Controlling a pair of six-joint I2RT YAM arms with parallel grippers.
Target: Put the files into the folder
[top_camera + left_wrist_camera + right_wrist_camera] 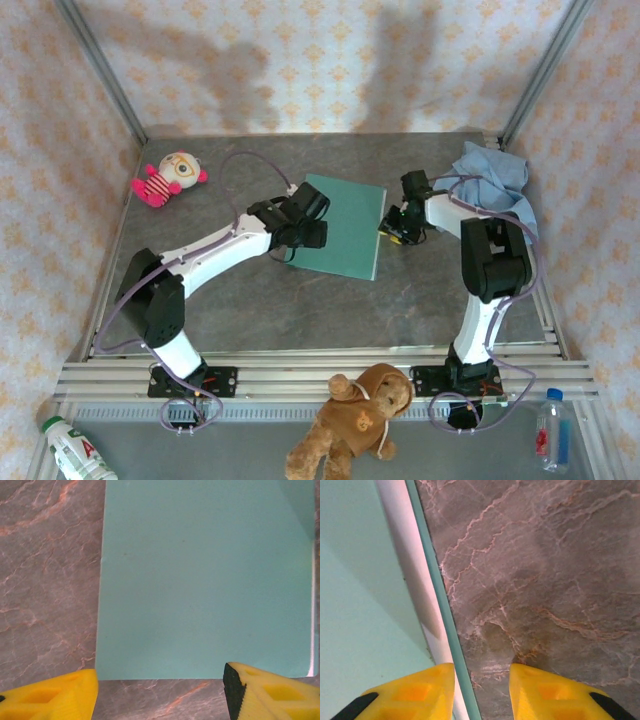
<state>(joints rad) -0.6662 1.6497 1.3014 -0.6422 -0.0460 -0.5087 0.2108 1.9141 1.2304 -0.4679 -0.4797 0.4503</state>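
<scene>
Closing out the insertion looks like the step in hand. Seen from above, beyond the bare near table (pixel 300 310), the left end effector (pixel 310 236) sits at the near-left edge of the folder (pixel 345 225) and the right end effector (pixel 394 231) at its right edge. The folder lies flat at mid-table.

The left wrist view shows what the overhead cannot. Its fingers stand wide apart and empty, just short of the folder's edge, and a thin white line runs along the folder's right side.

The right wrist view explains that line. A strip of the files (pixel 410 575) lies between the two teal leaves. Its jaws are partly apart and straddle that edge, one finger over the cover and one over the table, clamped on nothing that I can see.

I judge the sheets are in but not squared up. The next move calls for nudging the paper fully inside and pressing the cover flat. A blue cloth (pixel 495 175) lies at the far right.
</scene>
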